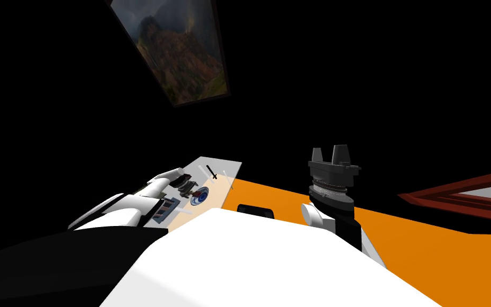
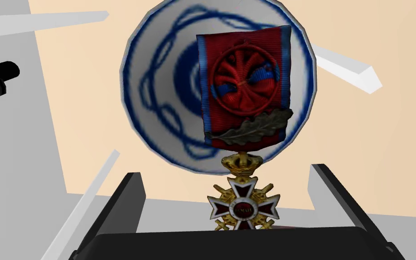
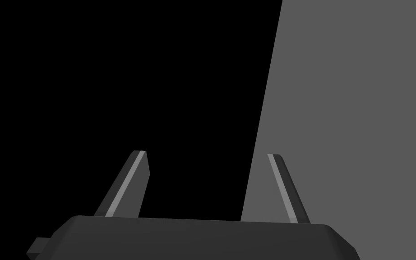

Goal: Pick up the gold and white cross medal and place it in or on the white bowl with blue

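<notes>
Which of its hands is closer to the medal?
Left. The left gripper is open with the medal between its fingers; the right gripper is raised far away from it.

The right gripper holds its 2 thin fingers apart, rising from the dark body. 1 finger stands against a black area, the other against a flat grey surface.

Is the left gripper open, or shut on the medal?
Open. The left gripper holds its fingers wide apart; the cross of the medal sits between them, touching neither.
</notes>
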{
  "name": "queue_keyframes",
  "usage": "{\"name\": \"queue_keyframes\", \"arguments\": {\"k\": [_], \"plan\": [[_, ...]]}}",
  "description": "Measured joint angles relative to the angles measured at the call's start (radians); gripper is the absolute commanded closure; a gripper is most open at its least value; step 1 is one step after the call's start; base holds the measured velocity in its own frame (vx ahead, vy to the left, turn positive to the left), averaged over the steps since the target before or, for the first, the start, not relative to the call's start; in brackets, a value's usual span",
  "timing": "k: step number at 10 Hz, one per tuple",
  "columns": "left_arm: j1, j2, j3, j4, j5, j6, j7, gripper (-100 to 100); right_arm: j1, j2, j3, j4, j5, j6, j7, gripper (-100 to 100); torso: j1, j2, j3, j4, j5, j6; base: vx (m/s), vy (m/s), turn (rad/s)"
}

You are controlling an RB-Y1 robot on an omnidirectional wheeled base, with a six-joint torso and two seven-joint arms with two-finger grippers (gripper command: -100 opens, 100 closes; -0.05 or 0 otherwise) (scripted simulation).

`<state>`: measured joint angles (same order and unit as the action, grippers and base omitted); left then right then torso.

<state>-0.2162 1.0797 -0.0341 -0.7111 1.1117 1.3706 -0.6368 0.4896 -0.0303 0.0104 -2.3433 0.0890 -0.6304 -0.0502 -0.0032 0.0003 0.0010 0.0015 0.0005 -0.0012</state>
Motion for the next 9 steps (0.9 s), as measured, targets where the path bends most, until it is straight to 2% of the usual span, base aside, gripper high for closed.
{"name": "queue_keyframes", "arguments": {"k": [2,3,4,9], "plan": [[-0.012,0.042,-0.003,-0.001,0.024,0.037,-0.012,-100,0.0,0.0,0.0,0.0,0.0,0.0,0.0,0,-0.001,-0.001,0.0,0.0,0.0,0.0,0.021,-0.048,0.037],[-0.034,0.061,-0.01,0.015,0.032,0.055,-0.025,-100,0.0,0.0,0.0,0.0,0.0,0.0,0.0,0,-0.001,-0.001,0.0,0.0,0.0,0.0,0.008,-0.024,0.009],[-0.036,0.063,-0.011,0.018,0.033,0.059,-0.029,0,0.0,0.0,0.0,0.0,0.0,0.0,0.0,0,0.0,0.0,0.0,0.0,0.0,0.0,0.0,0.0,0.0],[-0.036,0.063,-0.011,0.018,0.033,0.059,-0.029,0,0.0,0.0,0.0,0.0,0.0,0.0,0.0,0,0.002,0.001,0.0,0.0,0.001,0.0,0.0,0.0,0.0]]}}
